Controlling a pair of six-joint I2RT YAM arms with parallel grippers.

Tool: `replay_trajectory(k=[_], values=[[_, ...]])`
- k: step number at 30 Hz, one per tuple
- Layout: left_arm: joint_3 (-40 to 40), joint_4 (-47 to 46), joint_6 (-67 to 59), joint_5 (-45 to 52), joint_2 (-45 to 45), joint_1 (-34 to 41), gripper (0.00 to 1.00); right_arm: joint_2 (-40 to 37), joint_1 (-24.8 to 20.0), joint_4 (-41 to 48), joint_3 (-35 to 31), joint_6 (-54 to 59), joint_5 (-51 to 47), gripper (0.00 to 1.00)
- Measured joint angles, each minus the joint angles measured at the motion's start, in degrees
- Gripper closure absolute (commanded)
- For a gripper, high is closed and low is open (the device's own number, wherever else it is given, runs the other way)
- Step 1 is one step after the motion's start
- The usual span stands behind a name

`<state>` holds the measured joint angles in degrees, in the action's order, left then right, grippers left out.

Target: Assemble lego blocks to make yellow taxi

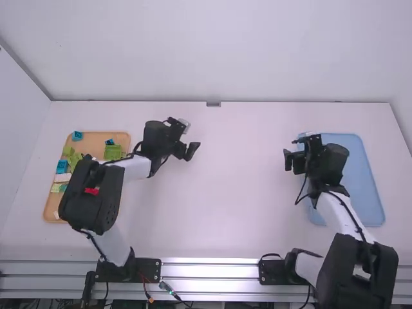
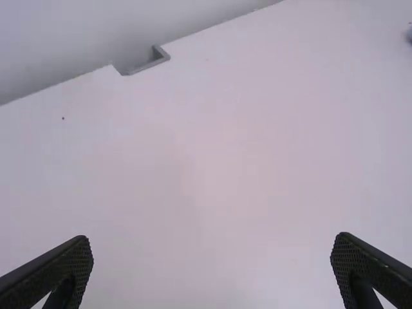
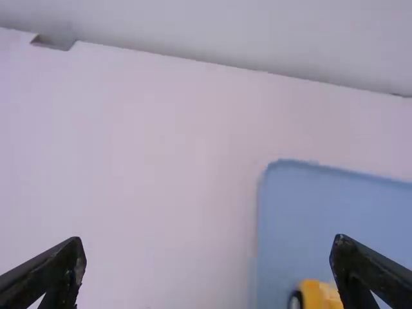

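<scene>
The left gripper (image 1: 188, 152) is wide open above the white table (image 1: 235, 206). The right gripper (image 1: 293, 154) is wide open too, by the blue tray (image 1: 364, 187). That tray has a yellow toy car piece (image 3: 313, 295). Colored blocks (image 1: 112, 152) sit in the orange tray (image 1: 97, 137).

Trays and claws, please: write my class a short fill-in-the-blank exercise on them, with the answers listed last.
The right-hand tray is coloured ____.
The tan tray, which holds lego blocks, lies on the robot's ____ side.
The piece with a black wheel is coloured ____.
The left claw and right claw are both ____.

Missing words: blue; left; yellow; open.
</scene>
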<state>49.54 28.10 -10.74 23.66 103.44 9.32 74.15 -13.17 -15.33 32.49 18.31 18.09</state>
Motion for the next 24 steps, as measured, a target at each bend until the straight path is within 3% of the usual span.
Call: replay_trajectory(k=[7, 14, 20, 24], values=[[0.00, -12.55, 2.93, -15.89, -11.04, 7.56, 0.01, -3.19, 12.76, 0.28, 0.00, -1.11, -5.25, 0.01], [-0.07, -28.06, 7.76, -21.73, -24.44, 8.20, 0.01, -6.14, 19.41, 0.37, 0.00, -3.80, -6.32, 0.01], [-0.13, -34.03, 8.37, -22.88, -36.09, 7.89, 0.05, -9.29, 22.32, 1.22, -0.13, -4.92, -8.11, 0.04], [-1.79, -31.63, 9.57, -22.91, -38.66, 6.01, 0.09, -12.24, 20.28, 3.65, -2.32, -6.54, -10.21, 0.09]])
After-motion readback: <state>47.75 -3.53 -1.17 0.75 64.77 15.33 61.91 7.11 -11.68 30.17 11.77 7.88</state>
